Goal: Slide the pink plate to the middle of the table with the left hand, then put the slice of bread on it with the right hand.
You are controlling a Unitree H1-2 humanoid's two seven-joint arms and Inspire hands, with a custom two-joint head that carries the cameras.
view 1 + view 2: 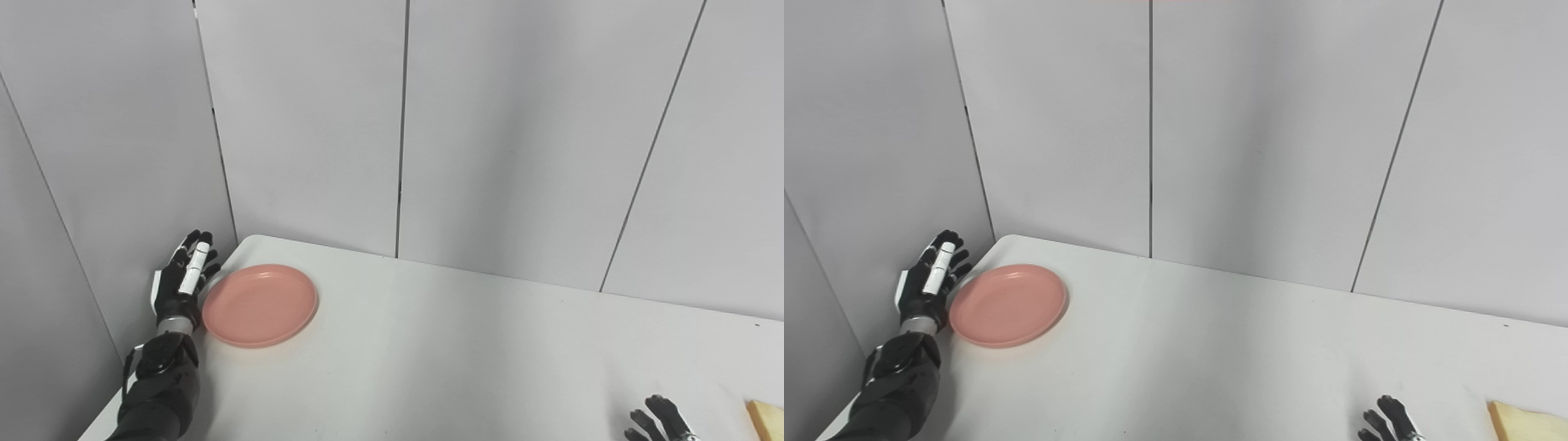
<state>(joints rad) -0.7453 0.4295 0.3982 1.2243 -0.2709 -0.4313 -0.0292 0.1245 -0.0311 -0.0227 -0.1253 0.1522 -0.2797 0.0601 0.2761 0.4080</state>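
At the lower left of the frame I see my left hand raised at the table's left edge, fingers stretched out and apart, holding nothing. Its palm side faces the pink plate, which lies flat on the white table just to the right of the hand; from these views I cannot tell whether the hand touches the plate's rim or stands a hair off it. The plate sits near the table's far left corner, well away from the middle, and it carries nothing.

Moving right, the middle of the frame is bare white tabletop, backed by grey wall panels with dark vertical seams.

At the lower right edge I see only the dark fingertips of my right hand poking up from the bottom of the frame; the fingers look spread, but most of the hand is cut off, so I cannot tell its state for sure. Just to its right, the slice of bread lies on the table at the bottom right corner, partly cropped, apart from the fingertips.
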